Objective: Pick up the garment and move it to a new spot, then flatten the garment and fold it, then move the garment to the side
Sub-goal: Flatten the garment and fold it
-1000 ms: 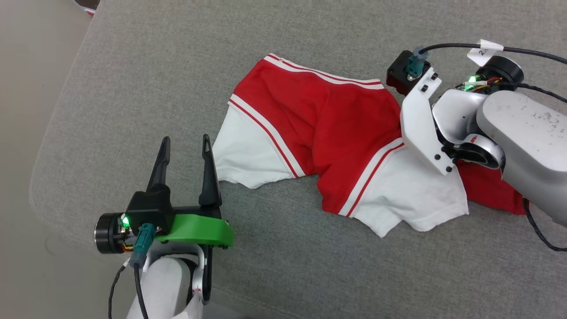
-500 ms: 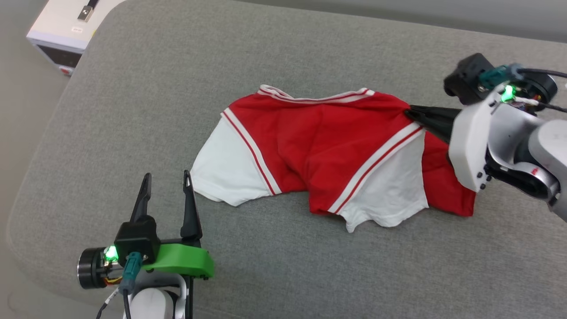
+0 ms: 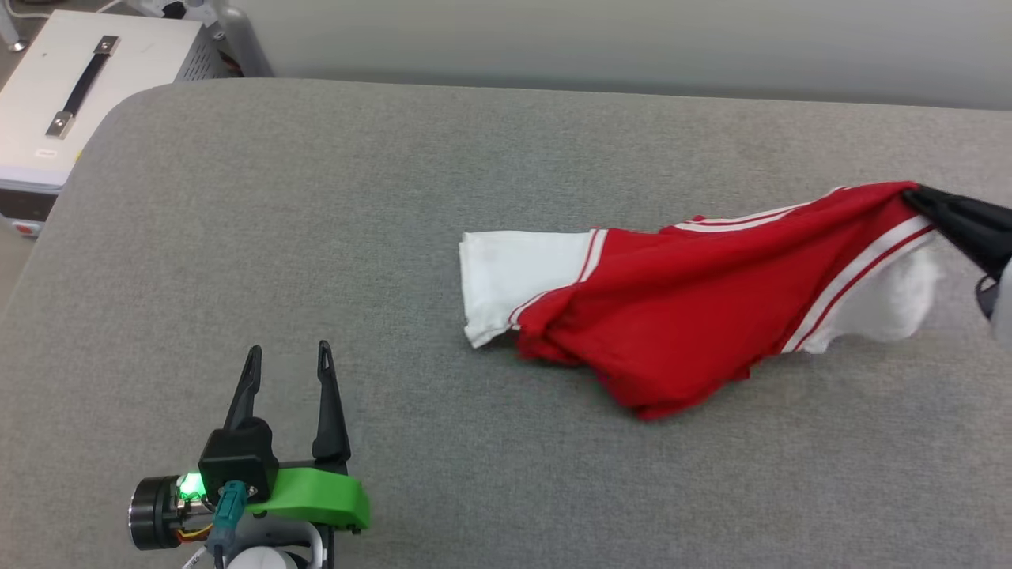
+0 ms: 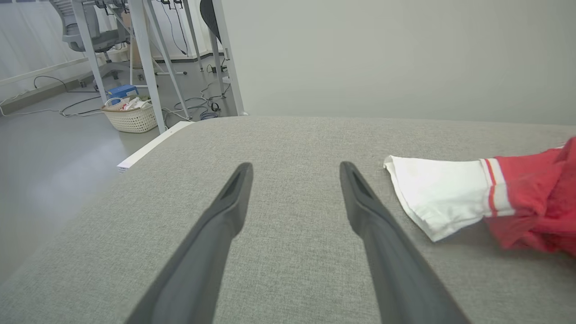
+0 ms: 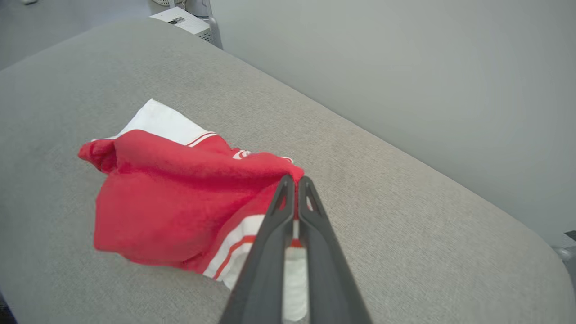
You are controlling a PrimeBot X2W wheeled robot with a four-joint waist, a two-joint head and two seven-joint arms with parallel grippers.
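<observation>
The garment [image 3: 696, 308] is a red shirt with white sleeves and striped trim, stretched across the grey cushion. Its right end hangs lifted from my right gripper [image 3: 917, 196], whose dark fingers are shut on the red cloth [image 5: 189, 202] near a sleeve seam, as the right wrist view shows at the fingertips [image 5: 293, 182]. One white sleeve [image 4: 438, 195] trails flat on the cushion at the garment's left end. My left gripper [image 3: 288, 356] stands open at the lower left, apart from the garment, with nothing between its fingers [image 4: 294, 168].
The grey cushion [image 3: 316, 221] has a rounded left edge, with a white box with a handle [image 3: 71, 103] beyond it. A grey wall runs behind the cushion. On the floor to the left stand table legs and a wicker basket [image 4: 130, 118].
My right gripper has pulled the garment's right end up and to the right, bunching the shirt, which now trails behind. The head camera has shifted. My left gripper stays open.
</observation>
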